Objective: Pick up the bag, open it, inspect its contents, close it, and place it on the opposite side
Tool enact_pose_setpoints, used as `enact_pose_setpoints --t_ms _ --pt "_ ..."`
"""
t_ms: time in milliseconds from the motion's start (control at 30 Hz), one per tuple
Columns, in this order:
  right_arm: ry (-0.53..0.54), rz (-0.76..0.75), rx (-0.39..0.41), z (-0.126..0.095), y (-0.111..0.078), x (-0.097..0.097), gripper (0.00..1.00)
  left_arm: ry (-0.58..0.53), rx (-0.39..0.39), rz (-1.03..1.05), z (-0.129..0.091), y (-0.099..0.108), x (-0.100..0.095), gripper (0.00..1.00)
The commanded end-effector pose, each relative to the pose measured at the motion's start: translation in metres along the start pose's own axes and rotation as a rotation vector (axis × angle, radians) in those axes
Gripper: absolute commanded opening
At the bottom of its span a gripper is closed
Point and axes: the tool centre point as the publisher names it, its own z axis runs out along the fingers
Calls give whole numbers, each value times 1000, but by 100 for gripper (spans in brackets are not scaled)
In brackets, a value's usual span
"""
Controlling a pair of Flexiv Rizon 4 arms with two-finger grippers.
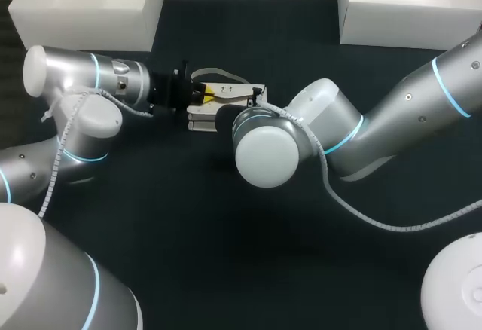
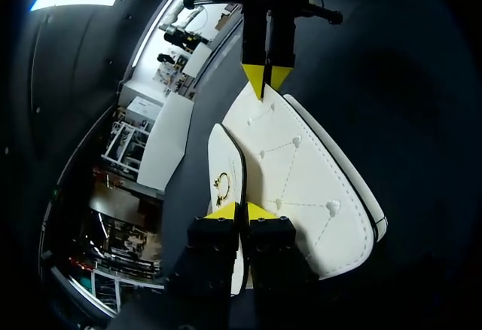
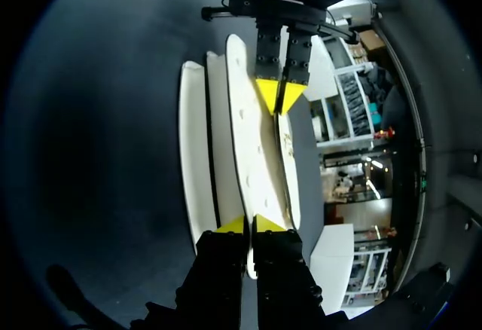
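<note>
A white quilted bag (image 1: 226, 93) with small studs hangs between my two grippers at the table's middle back. In the left wrist view my left gripper (image 2: 241, 212) is shut on the thin edge of the bag (image 2: 301, 187), beside an inner panel with a gold ring clasp (image 2: 223, 184). The right gripper (image 2: 265, 80) pinches the bag's far end. From the right wrist, my right gripper (image 3: 251, 225) is shut on one white panel of the bag (image 3: 252, 157), with the left gripper (image 3: 280, 95) facing it. In the head view the left gripper (image 1: 197, 93) shows; the right wrist (image 1: 263, 145) hides the right gripper.
Two white bins stand at the back of the dark table, one at the left (image 1: 83, 32) and one at the right (image 1: 407, 25). Both arms cross the table's middle from their sides.
</note>
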Motion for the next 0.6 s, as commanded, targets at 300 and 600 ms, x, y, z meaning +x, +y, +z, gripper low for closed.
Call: enact_pose_setpoints --t_ms 300,600 --pt "-126 1 -67 1 -4 4 0 45 11 33 4 -3 2 0" --pt "-126 1 -67 1 -4 4 0 50 18 19 3 -3 1 0"
